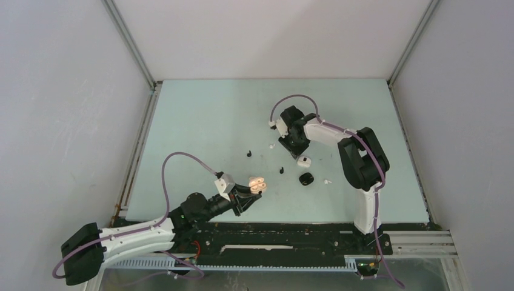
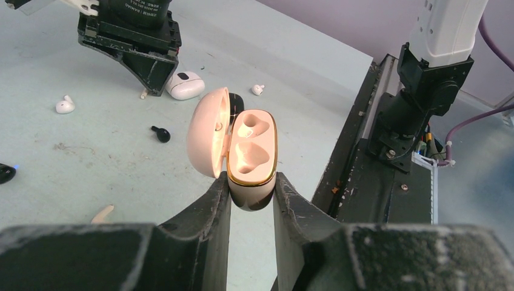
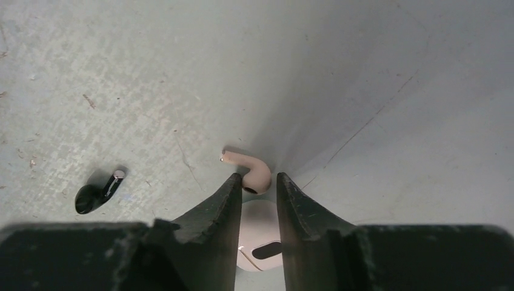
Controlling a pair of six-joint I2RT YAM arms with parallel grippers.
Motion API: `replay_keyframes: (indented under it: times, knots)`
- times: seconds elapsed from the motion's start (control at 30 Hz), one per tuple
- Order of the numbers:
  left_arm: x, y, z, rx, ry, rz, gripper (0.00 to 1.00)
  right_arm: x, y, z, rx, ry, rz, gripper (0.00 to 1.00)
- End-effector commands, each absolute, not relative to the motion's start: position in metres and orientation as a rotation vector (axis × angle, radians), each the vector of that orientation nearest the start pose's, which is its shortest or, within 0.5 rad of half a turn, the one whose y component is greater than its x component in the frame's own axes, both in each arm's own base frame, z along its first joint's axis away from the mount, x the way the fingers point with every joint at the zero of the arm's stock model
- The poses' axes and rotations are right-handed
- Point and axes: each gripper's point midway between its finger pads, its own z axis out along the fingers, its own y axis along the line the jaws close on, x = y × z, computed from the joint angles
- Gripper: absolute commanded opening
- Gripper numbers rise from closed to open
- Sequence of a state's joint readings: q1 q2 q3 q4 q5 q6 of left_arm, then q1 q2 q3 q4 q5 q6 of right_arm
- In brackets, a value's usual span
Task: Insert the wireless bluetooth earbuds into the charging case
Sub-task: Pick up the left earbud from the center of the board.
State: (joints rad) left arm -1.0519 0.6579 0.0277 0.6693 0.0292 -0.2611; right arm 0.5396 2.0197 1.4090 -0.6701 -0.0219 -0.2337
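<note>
My left gripper (image 2: 251,193) is shut on the base of an open cream charging case (image 2: 251,151) with a gold rim and holds it above the table's near edge (image 1: 257,185). Both of its sockets are empty. My right gripper (image 3: 256,182) is closing on the head of a cream earbud (image 3: 250,171) just at the table top; it also shows in the top view (image 1: 285,145). Loose on the table are a second cream earbud (image 2: 103,212), two white earbuds (image 2: 65,105) (image 2: 257,90) and a black earbud (image 2: 160,133). Another black one (image 3: 97,193) lies left of the right gripper.
A closed white case (image 1: 304,161) lies just below the right gripper, and a black case (image 1: 306,179) lies nearer the front. The black rail (image 1: 291,233) with the arm bases runs along the near edge. White walls enclose the pale green table (image 1: 200,115).
</note>
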Motion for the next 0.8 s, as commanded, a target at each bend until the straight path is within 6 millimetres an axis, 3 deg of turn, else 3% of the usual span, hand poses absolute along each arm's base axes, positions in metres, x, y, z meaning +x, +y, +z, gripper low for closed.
replay_keyframes:
  times: [0.0, 0.13, 0.43, 0.6, 0.77]
  knots:
    - [0.134, -0.265, 0.161, 0.629, 1.443, -1.065, 0.00, 0.357, 0.187, 0.007, -1.030, 2.654, 0.005, 0.26]
    - [0.134, -0.266, 0.160, 0.631, 1.446, -1.069, 0.00, 0.358, 0.187, 0.010, -1.031, 2.645, 0.002, 0.17]
    - [0.134, -0.268, 0.160, 0.633, 1.450, -1.070, 0.00, 0.352, 0.199, 0.013, -1.097, 2.619, 0.110, 0.10]
    - [0.135, -0.267, 0.159, 0.631, 1.453, -1.065, 0.00, 0.356, 0.210, 0.057, -1.112, 2.468, 0.155, 0.05]
    - [0.136, -0.269, 0.159, 0.640, 1.459, -1.057, 0.00, 0.347, 0.221, 0.102, -1.177, 2.318, 0.162, 0.01]
